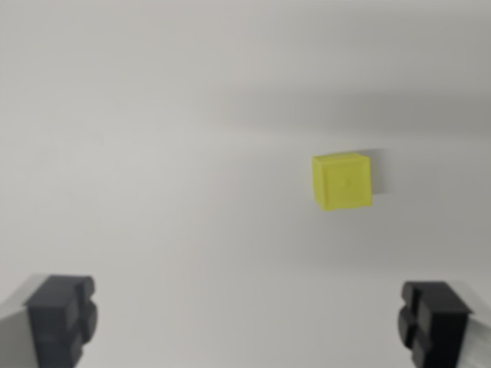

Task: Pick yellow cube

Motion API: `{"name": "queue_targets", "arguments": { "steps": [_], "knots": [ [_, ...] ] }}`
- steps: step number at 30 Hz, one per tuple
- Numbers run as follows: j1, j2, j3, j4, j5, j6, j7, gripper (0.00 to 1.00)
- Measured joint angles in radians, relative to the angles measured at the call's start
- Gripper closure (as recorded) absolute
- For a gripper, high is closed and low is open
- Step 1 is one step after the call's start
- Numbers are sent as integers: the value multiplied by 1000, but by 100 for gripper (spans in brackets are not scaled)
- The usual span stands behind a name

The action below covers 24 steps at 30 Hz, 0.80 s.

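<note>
Wrist view shows the jaws spread wide, empty, with the yellow cube (343, 181) lying beyond them, right of centre.

So the cube (343, 181) sits on the table (169, 153) a bit toward the wrist view's right, roughly mid-height in the frame, with bare surface all around it. The gripper (247, 322) is down at the bottom edge, one fingertip (61, 316) in the wrist view's left corner and the other in the right corner, spread wide. The cube lies beyond them, well apart from both, closer to the right one's side.
</note>
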<state>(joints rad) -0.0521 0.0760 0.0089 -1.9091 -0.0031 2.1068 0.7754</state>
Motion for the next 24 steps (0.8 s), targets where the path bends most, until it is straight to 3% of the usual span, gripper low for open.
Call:
{"name": "queue_targets", "arguments": {
  "steps": [8, 24],
  "knots": [
    [-4, 2, 0, -4, 0, 2, -7, 0],
    [-26, 35, 0, -60, 3, 76, -41, 0]
  ]
}}
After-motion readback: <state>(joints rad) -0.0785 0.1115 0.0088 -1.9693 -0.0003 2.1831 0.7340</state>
